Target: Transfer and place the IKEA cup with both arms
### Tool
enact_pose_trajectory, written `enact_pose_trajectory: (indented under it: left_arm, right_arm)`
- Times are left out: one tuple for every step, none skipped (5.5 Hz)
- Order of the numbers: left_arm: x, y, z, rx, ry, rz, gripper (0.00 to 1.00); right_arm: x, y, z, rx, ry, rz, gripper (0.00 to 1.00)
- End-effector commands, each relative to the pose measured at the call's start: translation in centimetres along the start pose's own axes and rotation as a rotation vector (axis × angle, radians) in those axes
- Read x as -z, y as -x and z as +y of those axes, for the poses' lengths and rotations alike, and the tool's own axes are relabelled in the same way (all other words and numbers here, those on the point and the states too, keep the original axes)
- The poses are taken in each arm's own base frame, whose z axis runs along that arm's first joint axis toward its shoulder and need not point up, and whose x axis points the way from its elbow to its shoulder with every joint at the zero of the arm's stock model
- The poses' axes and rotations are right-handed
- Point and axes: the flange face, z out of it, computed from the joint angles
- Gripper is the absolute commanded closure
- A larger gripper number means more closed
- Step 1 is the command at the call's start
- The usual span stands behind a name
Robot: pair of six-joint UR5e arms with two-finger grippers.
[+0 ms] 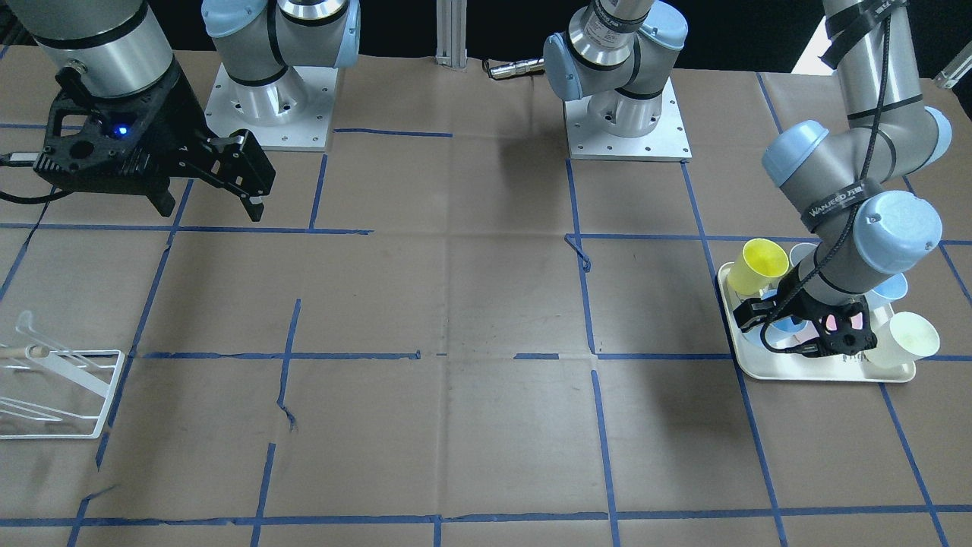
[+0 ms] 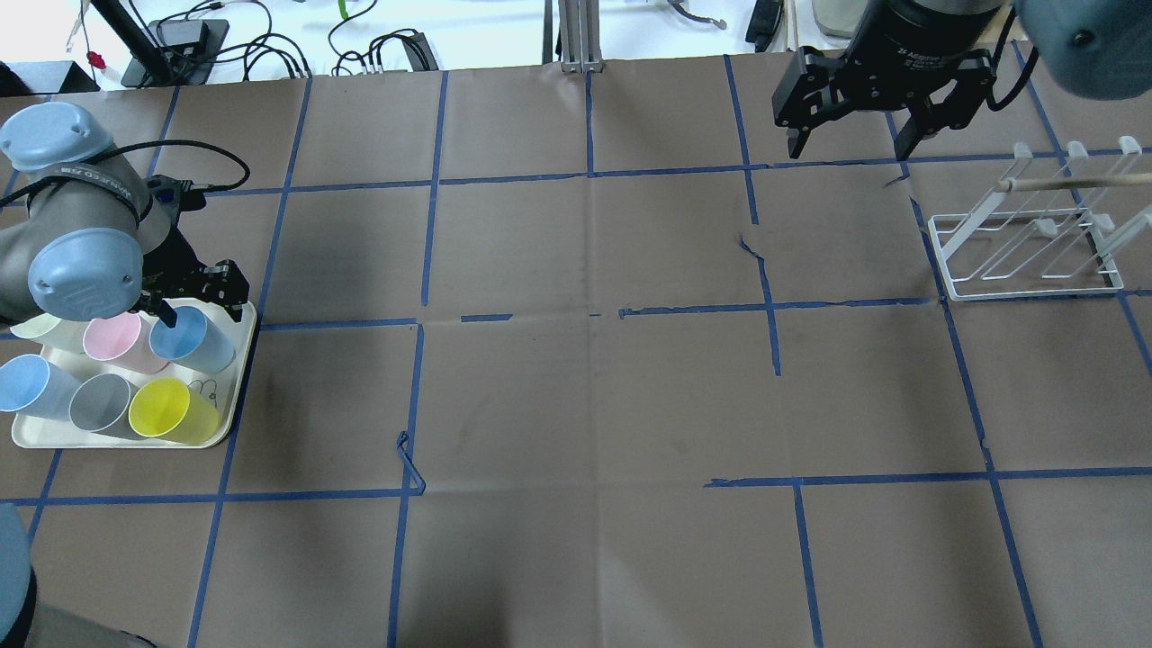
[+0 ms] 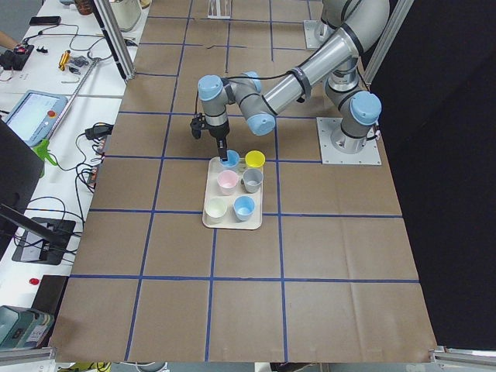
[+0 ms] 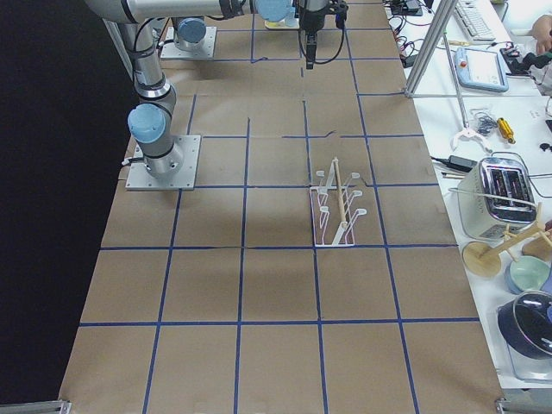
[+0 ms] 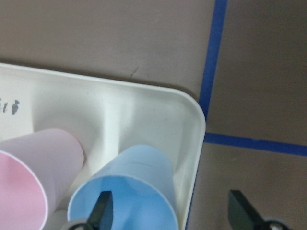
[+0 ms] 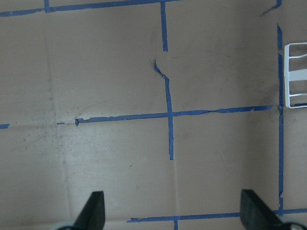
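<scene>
The light-blue IKEA cup (image 2: 196, 338) stands at the far right corner of a cream tray (image 2: 227, 430) at the table's left; it also shows in the left wrist view (image 5: 136, 179). My left gripper (image 2: 202, 301) is open and low over it. In the left wrist view one fingertip (image 5: 103, 208) is inside the cup's mouth and the other (image 5: 240, 206) hangs outside the tray's edge. A twin light-blue cup (image 2: 31, 385) stands at the tray's left. My right gripper (image 2: 848, 144) is open and empty, high over the far right of the table.
The tray also holds a pink cup (image 2: 117, 338), a grey cup (image 2: 97, 401), a yellow cup (image 2: 171, 410) and a pale cream cup (image 2: 34, 326). A white wire rack (image 2: 1026, 247) with a wooden rod stands at the right, near the right gripper.
</scene>
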Motion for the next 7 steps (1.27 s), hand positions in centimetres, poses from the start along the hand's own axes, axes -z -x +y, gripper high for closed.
enact_pose_trajectory:
  left_arm:
    - [7.5,-0.5,0.9,-0.013,0.102,0.035,0.09]
    - [12.1,-3.0,2.2,-0.014,0.089,0.074,0.04]
    - [15.6,-8.1,3.8,0.013,0.079,0.087,0.03]
    - [19.0,-13.0,6.2,-0.065,0.02,0.074,0.02]
    - [22.4,-16.2,9.3,-0.137,-0.056,0.066,0.02]
    - [23.7,-18.4,10.9,-0.184,-0.096,0.059,0.02]
    - [23.9,-19.0,11.0,-0.177,-0.099,0.085,0.02]
  right_arm:
    - [-0.3,0.0,-0.2,0.007,0.001,0.021,0.0]
    - [-0.4,0.0,-0.1,0.006,0.004,0.015,0.0]
    - [-0.4,0.2,-0.1,0.003,0.003,0.008,0.0]
    - [-0.4,0.1,-0.1,0.001,0.003,0.008,0.0]
    - [-0.4,0.2,-0.1,0.003,0.001,0.008,0.0]
    - [-0.4,0.1,-0.1,0.001,0.003,0.008,0.0]
    - [-0.3,0.1,-0.1,0.001,0.0,0.008,0.0]
